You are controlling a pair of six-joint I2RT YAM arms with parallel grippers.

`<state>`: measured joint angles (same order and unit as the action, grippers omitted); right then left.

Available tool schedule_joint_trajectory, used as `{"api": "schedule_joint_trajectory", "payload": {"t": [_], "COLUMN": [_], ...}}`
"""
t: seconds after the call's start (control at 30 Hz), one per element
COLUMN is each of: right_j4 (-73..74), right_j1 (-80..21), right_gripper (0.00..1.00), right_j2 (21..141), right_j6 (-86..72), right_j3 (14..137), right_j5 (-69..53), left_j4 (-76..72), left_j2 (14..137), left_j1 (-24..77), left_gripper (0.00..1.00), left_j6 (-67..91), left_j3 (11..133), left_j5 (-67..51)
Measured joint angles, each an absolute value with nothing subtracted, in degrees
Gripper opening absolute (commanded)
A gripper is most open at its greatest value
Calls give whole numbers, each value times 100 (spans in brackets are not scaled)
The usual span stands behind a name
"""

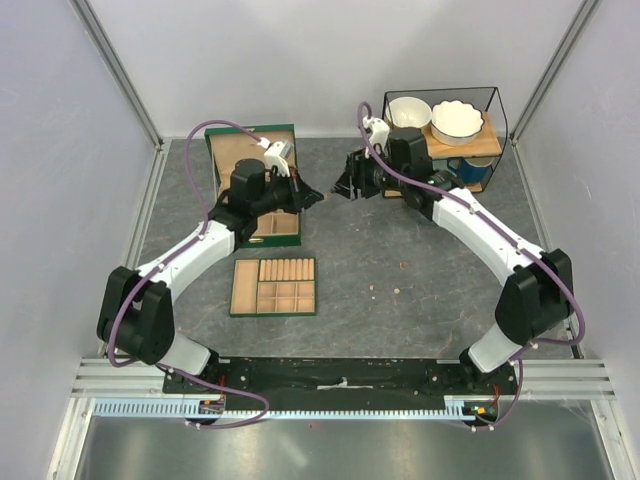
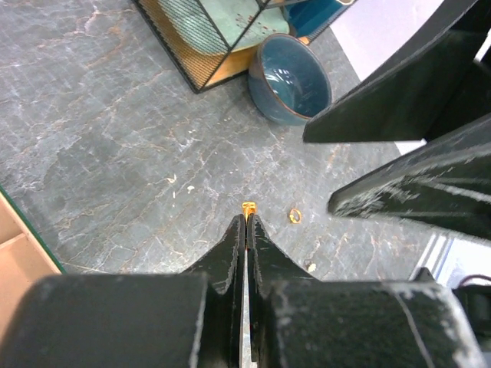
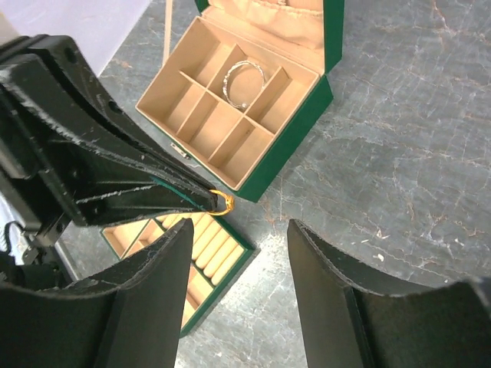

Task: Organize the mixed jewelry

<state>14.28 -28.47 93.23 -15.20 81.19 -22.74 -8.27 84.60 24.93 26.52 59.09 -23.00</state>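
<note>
i can read no words, labels, brand marks, numbers or signs in any of my views: none on the green hinged jewelry box with tan compartments [image 3: 295,126], none on the blue glazed ceramic bowl [image 2: 291,77].

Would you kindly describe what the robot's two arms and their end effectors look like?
The left arm and right arm have curved white shells between bulky black joints, and a purple cable loops along each. The left end effector and right end effector have black, wedge-shaped fingers with scuffed, whitish edges. A small white housing sits near each wrist.
</note>
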Motion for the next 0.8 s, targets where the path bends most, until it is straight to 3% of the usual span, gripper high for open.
{"api": "schedule_joint_trajectory", "payload": {"t": [0.27,0.47,0.8], "right_j4": [1428,1378,1048], "right_j1": [-2353,-2377,-2383], "right_gripper": [55,58,62], "right_j2": [9203,9354,9478], "right_j6": [-1402,-1323,-1426], "right_j3": [8095,8014,7874], "right_j5": [-3793,-4971,-5826], "left_j4": [-1208,-2250,-3085], "left_j2": [8458,8471,8554], "left_j1": [2027,1800,1811], "left_gripper": [2,2,2], "left_j6": [2703,3140,3577], "left_j3": [5896,5833,5767], "left_j5": [-3913,-5321,-6267]}}
